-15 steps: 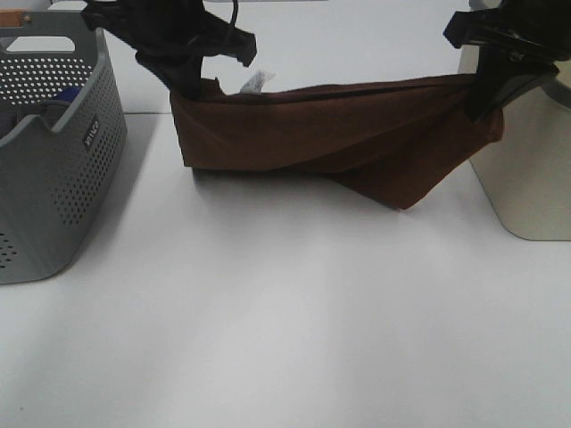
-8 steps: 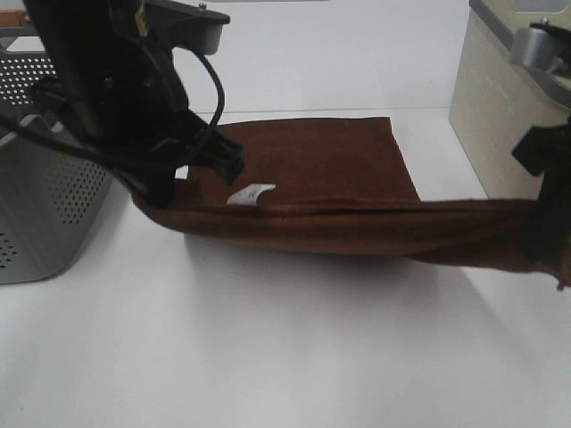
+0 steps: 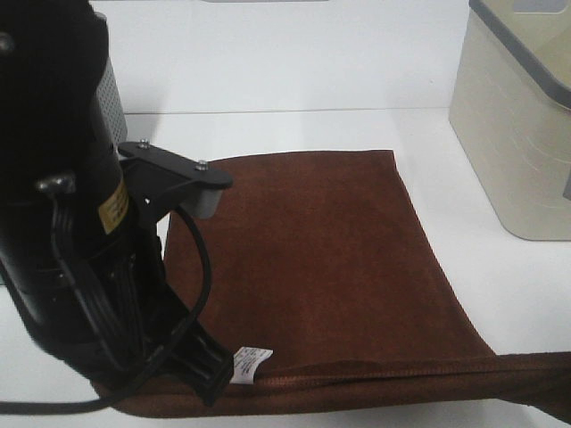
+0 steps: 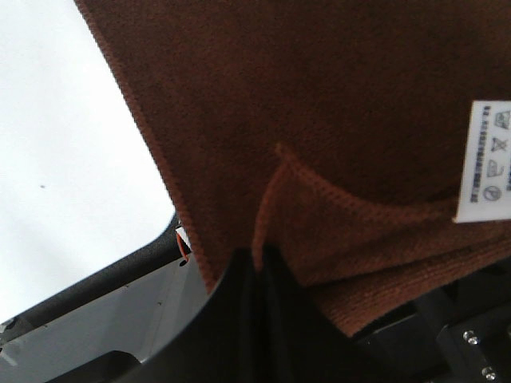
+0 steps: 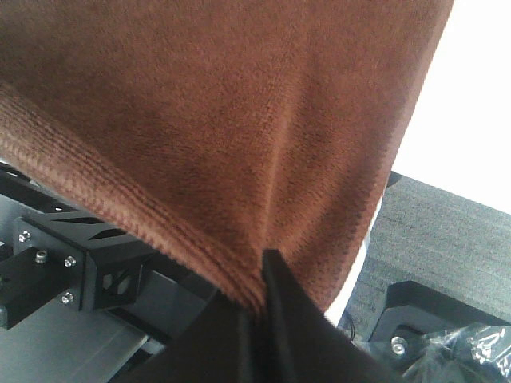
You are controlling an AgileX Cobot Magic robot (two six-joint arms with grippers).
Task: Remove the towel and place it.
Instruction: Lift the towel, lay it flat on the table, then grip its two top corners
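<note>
The dark reddish-brown towel (image 3: 330, 259) lies spread over the white table (image 3: 508, 294), its far edge flat. Its near hem is raised and stretched toward the right edge of the exterior view. A small white tag (image 3: 251, 362) sits by that hem. My left gripper (image 3: 212, 385) is at the towel's near left corner. In the left wrist view the left gripper (image 4: 259, 271) is shut on the hem of the towel (image 4: 319, 96), beside the tag (image 4: 489, 159). In the right wrist view the right gripper (image 5: 262, 275) is shut on the edge of the towel (image 5: 223, 104). The exterior view does not show the right gripper.
My bulky black left arm (image 3: 62, 205) fills the left of the exterior view and hides most of the grey perforated basket (image 3: 111, 89) behind it. A beige bin (image 3: 517, 134) with a grey rim stands at the right, close to the towel's far right corner.
Both grippers have drawn the towel's held edge toward the front of the table. The cloth went from hanging bunched to lying spread out. The right gripper has left the exterior view.
</note>
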